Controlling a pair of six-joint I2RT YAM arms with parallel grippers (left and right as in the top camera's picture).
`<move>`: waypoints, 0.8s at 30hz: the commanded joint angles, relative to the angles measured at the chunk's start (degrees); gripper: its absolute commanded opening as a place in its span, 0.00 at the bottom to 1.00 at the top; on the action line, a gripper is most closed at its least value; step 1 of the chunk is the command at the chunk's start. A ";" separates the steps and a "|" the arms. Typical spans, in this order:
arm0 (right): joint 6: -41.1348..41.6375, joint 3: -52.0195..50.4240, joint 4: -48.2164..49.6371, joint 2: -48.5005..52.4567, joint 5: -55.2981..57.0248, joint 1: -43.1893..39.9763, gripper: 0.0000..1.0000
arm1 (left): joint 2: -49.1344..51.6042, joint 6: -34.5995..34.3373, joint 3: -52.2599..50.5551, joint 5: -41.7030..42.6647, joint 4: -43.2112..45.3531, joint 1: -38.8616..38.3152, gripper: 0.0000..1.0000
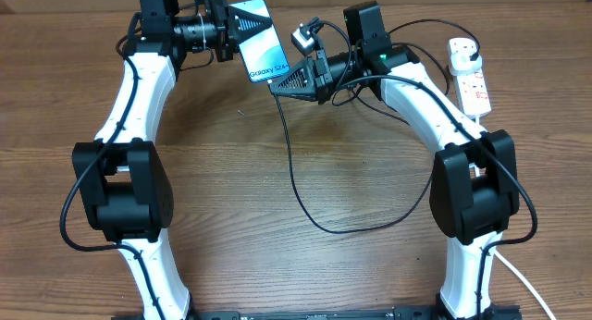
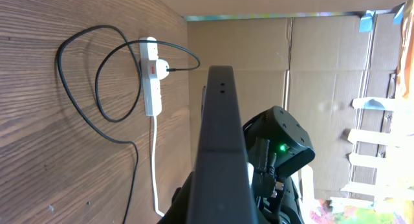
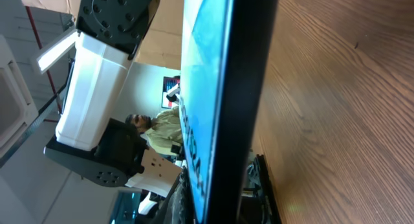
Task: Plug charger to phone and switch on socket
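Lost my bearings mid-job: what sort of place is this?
Probably an indoor robotics test bench: a brown wood-grain tabletop, tan cardboard panels walling it off, and a white power strip with red markings lying on it.

Phone edge-on above wooden table
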 commanded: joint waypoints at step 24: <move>-0.22 1.09 1.55 -1.29 -0.72 -0.59 0.04 | -0.20 1.68 -0.02 5.64 -1.18 0.02 0.04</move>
